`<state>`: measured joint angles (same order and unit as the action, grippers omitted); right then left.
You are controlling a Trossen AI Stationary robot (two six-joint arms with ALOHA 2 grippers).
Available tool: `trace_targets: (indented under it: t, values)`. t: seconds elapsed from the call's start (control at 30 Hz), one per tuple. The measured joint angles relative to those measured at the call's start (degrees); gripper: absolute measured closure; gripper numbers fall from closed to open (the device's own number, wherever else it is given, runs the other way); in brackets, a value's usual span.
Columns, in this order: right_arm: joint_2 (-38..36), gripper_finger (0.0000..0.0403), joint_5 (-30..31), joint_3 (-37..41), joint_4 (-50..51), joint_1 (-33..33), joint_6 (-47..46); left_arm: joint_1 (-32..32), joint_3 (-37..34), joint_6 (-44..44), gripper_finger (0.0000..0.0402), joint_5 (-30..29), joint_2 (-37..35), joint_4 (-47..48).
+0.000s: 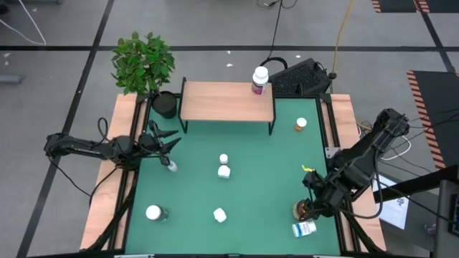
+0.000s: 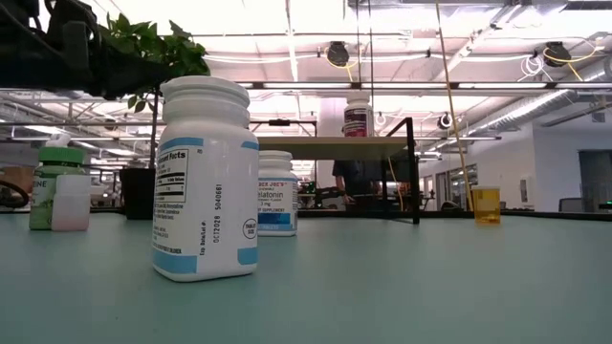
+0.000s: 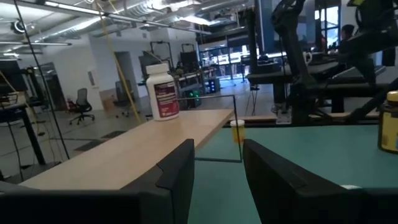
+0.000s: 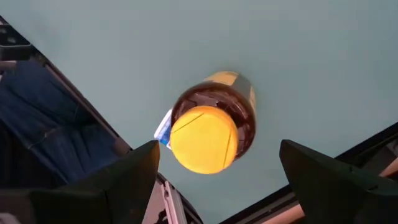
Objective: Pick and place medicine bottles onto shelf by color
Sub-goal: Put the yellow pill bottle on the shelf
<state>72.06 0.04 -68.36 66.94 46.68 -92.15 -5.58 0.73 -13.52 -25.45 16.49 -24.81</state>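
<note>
The shelf (image 1: pixel 226 100) stands at the table's far side, and a white bottle with a magenta label (image 1: pixel 259 80) stands upright on its right end. An amber bottle with a yellow cap (image 4: pixel 211 134) stands on its base near the right front corner. My right gripper (image 1: pixel 313 199) hangs open above it, pointing steeply down, one finger on either side and clear of it. My left gripper (image 3: pixel 217 177) is open and level at the table's left edge, with nothing between its fingers. A small white vial (image 1: pixel 172 166) stands just in front of it, untouched.
Several white bottles (image 1: pixel 224 171) (image 1: pixel 219 214) (image 1: pixel 153 213) stand mid-table and near the front. A blue-labelled white bottle (image 1: pixel 304 228) lies on its side beside the amber one. An orange vial (image 1: pixel 300 124) stands right of the shelf. A potted plant (image 1: pixel 147 68) is at the far left.
</note>
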Motion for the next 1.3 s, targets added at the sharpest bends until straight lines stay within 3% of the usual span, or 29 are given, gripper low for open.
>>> trace_targets:
  t: [0.17, 0.53, 0.9, 1.03, 1.3]
  values:
    - [1.6, 0.0078, 0.7, 0.0, -1.3, 1.4, 3.4, 0.0, 0.0, -1.2, 0.0261, -0.1, 0.0, 3.6]
    - [4.6, 0.0078, 2.9, 0.0, -1.1, 4.0, 4.0, 0.0, 0.0, -0.7, 0.0261, -0.3, 0.0, 3.7]
    - [9.2, 0.0081, 3.1, 0.0, -0.8, 4.1, 10.9, 0.0, 0.0, -0.3, 0.0261, -0.4, 0.0, 3.7]
    - [9.6, 0.0107, 3.1, 0.0, -0.7, 4.0, 12.9, 0.0, 0.0, -0.3, 0.0261, -0.4, 0.0, 3.7]
    - [8.3, 0.0198, 4.5, 0.0, 0.3, 0.9, 20.7, 0.0, 0.0, -0.9, 0.0261, -0.3, 0.0, 1.1]
